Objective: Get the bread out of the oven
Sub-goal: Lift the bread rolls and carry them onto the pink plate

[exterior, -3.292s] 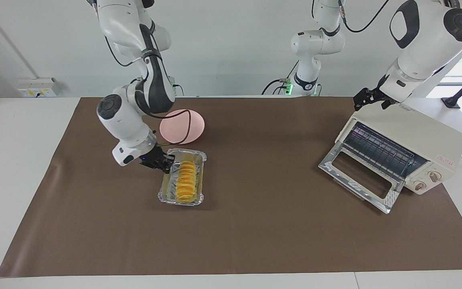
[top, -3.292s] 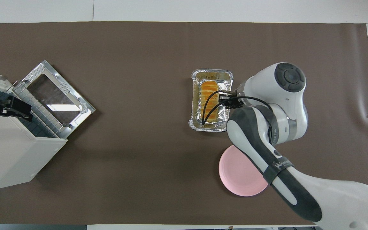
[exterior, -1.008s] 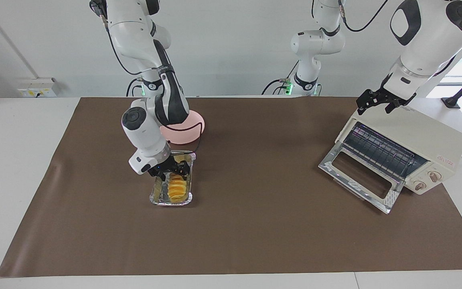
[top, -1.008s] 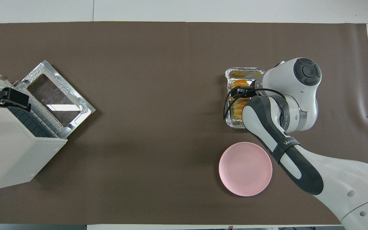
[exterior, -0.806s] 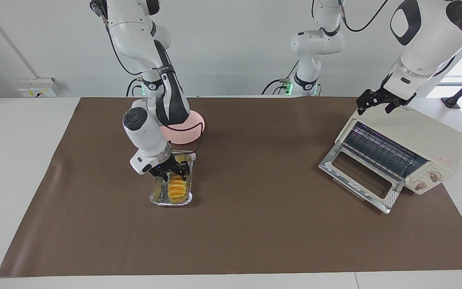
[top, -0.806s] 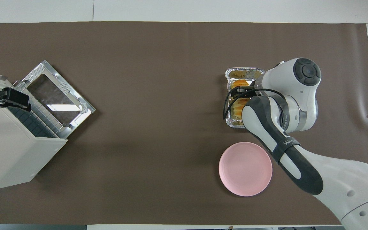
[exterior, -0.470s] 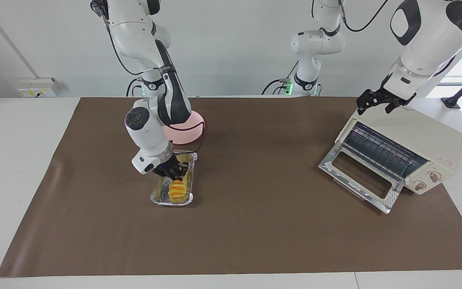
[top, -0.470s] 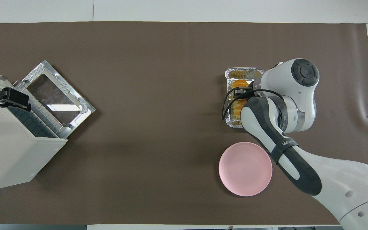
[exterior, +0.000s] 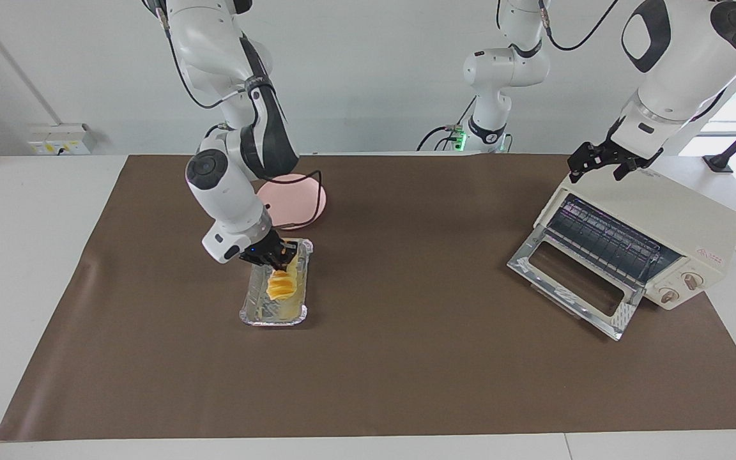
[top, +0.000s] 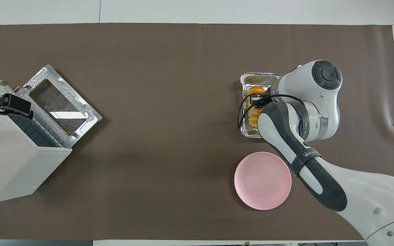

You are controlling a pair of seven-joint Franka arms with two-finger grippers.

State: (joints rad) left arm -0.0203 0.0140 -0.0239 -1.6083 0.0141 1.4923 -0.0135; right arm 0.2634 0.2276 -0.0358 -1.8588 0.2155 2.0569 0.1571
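Brown matting (exterior: 406, 358) covers most of my table, and going out from the robots I first see the pink plate (top: 262, 180) toward the right arm's end, then the foil tray (exterior: 259, 312) just past it. My right gripper (exterior: 276, 257) is clamped on the bread (exterior: 280, 285), which hangs tilted over the tray. Toward the left arm's end the oven (exterior: 655, 223) sits with its door (exterior: 572, 287) dropped open, and my left gripper (exterior: 601, 165) waits over its top corner with fingers spread apart.
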